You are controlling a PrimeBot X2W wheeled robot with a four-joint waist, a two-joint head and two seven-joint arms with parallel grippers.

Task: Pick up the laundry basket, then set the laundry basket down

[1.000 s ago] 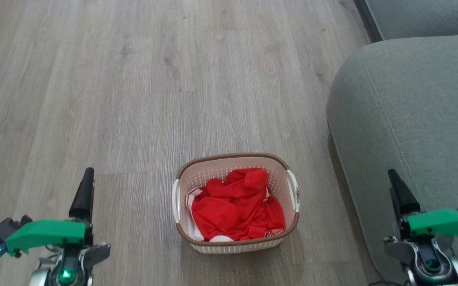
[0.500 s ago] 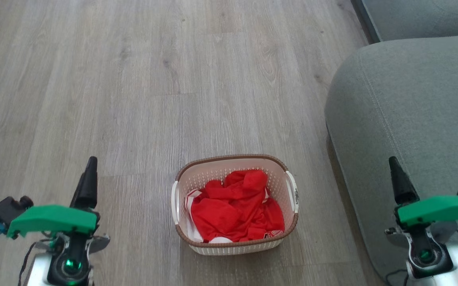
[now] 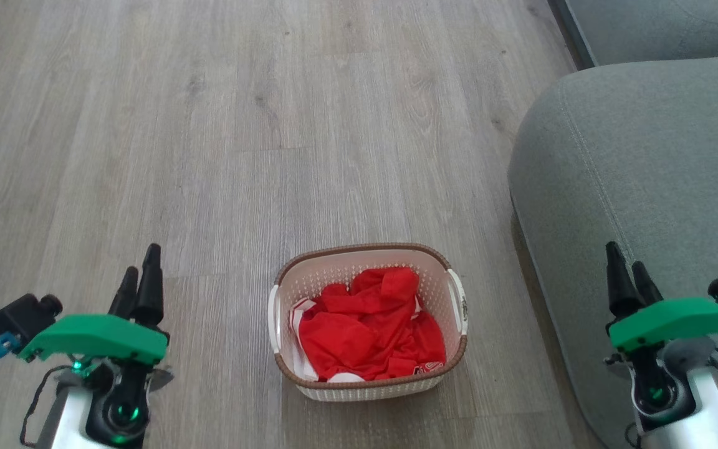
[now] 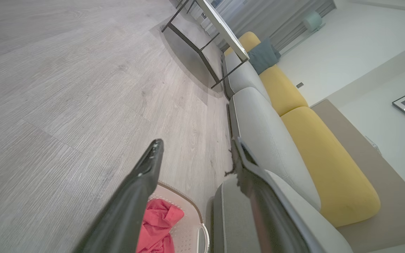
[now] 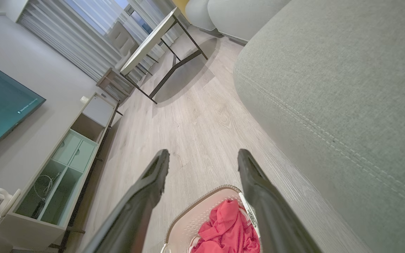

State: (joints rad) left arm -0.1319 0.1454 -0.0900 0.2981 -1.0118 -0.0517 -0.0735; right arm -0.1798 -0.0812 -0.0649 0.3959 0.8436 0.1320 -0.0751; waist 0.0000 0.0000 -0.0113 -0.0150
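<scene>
The laundry basket [image 3: 368,388] stands upright on the grey wood-look floor [image 3: 272,125], low in the middle of the head view, its brown rim level and its 2 white side handles facing left and right. A crumpled red garment [image 3: 368,333] with some white trim lies inside and covers most of the bottom. Just to the basket's right, across a narrow strip of floor, rises the rounded grey arm of a sofa [image 3: 639,174], the nearest bulky thing on that side. The right gripper [image 3: 624,257] hangs in front of that sofa arm, well apart from the basket's right handle, its 2 dark fingers parted and holding nothing; in the right wrist view the basket rim and the garment show between and below the fingers. The left gripper [image 3: 141,262] hovers over floor to the basket's left, apart from the left handle, with boards between them; its jaws are also spread and empty. Farther out, the wrist views show a table [image 5: 153,38] on thin dark legs, a low cabinet [image 5: 65,158] under a lit screen [image 5: 2,105], and yellow cushions [image 4: 329,165] along the sofa's back.
</scene>
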